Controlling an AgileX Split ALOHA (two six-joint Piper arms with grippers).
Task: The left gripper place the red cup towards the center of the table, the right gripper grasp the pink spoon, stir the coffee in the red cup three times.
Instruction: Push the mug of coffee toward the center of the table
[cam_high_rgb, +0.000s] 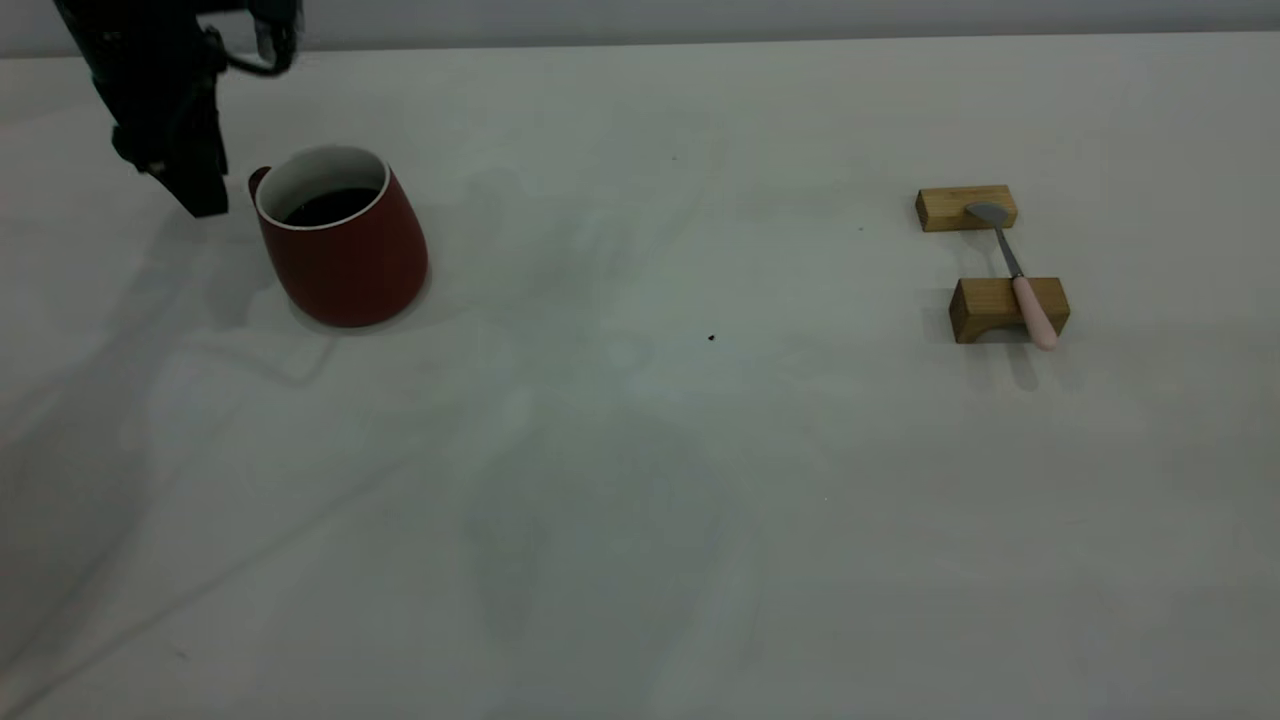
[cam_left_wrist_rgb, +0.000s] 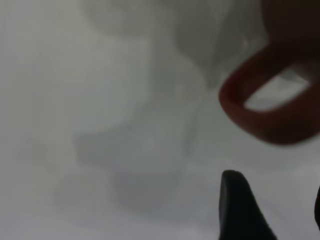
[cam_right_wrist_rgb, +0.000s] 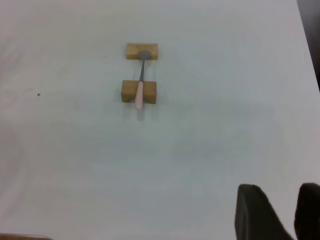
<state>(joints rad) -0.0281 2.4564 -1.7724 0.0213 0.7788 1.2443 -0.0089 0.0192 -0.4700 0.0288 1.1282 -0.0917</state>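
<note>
The red cup (cam_high_rgb: 345, 250) stands upright at the far left of the table (cam_high_rgb: 640, 520), and the dark coffee (cam_high_rgb: 330, 205) shows inside its white wall. Its small handle (cam_left_wrist_rgb: 260, 100) faces my left gripper (cam_high_rgb: 205, 200), which hangs open just beside it, touching nothing. In the left wrist view the left gripper (cam_left_wrist_rgb: 275, 189) sits a little short of the handle loop. The pink spoon (cam_high_rgb: 1022, 282) lies across two wooden blocks at the right, with its metal bowl on the farther one. My right gripper (cam_right_wrist_rgb: 280, 189) is well back from the pink spoon (cam_right_wrist_rgb: 140, 86), open by a small gap and empty.
The two tan blocks (cam_high_rgb: 945, 208) (cam_high_rgb: 975, 308) hold the spoon off the table, and the pink handle overhangs the nearer one. A tiny dark speck (cam_high_rgb: 711, 338) lies near the table's middle. The tabletop's far edge runs along the back.
</note>
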